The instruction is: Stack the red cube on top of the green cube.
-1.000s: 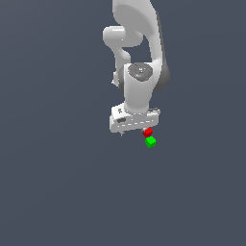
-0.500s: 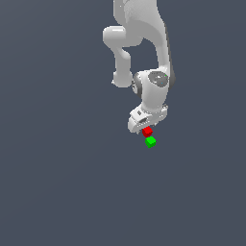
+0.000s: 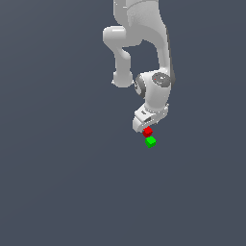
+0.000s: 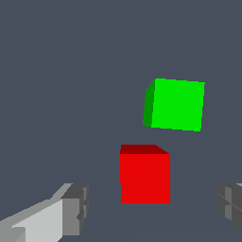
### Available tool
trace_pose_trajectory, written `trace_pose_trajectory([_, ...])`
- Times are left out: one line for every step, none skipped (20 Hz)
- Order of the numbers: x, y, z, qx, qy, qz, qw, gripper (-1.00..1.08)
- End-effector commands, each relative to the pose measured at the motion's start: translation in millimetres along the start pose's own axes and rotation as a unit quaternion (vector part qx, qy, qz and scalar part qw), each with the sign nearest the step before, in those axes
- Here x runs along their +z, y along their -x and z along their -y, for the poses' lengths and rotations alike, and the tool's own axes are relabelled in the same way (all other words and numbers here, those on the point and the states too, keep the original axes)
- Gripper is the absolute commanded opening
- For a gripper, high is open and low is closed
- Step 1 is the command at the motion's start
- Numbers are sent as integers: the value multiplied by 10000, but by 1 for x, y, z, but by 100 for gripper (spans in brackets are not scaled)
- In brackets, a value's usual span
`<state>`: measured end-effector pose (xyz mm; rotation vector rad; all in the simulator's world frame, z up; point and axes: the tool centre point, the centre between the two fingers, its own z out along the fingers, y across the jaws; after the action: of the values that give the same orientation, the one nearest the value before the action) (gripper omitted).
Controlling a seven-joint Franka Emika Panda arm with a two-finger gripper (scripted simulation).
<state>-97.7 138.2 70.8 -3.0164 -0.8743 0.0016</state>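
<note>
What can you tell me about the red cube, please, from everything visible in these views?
The red cube is a small, plain, bright red block with flat, unmarked faces, sitting upright on the grey surface. It lies between the open gripper's fingers, touched by neither. The green cube sits close by, apart from it. In the exterior view it sits just under the gripper.

No readable text, labels or numbers appear anywhere (the arm's small markings seem too blurred to read).

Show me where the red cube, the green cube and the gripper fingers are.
red cube [image 4: 144, 178], wrist view, on its front face.
green cube [image 4: 177, 105], wrist view, on its large bright face.
fingers [image 4: 74, 209], wrist view, on the grey pad of one finger.
</note>
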Motion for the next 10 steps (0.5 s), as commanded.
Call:
trace_pose_trajectory([1,0,0,2,1,-2,10000,100])
trace_pose_trajectory([2,0,0,2,1,-2,10000,100])
trace_pose_trajectory([5,0,0,2,1,-2,10000,100])
trace_pose_trajectory([7,0,0,-1,2,-2,10000,100])
trace_pose_trajectory([11,1,0,-1,2,-2,10000,100])
trace_pose_trajectory([14,1,0,-5,2,-2,10000,100])
trace_pose_trajectory([19,1,0,-8,3,-2,10000,100])
trace_pose_trajectory([24,1,0,-8,3,-2,10000,100])
trace_pose_trajectory([29,1,1,-12,4,-2,10000,100])
trace_pose_trajectory([34,1,1,-15,4,-2,10000,100])
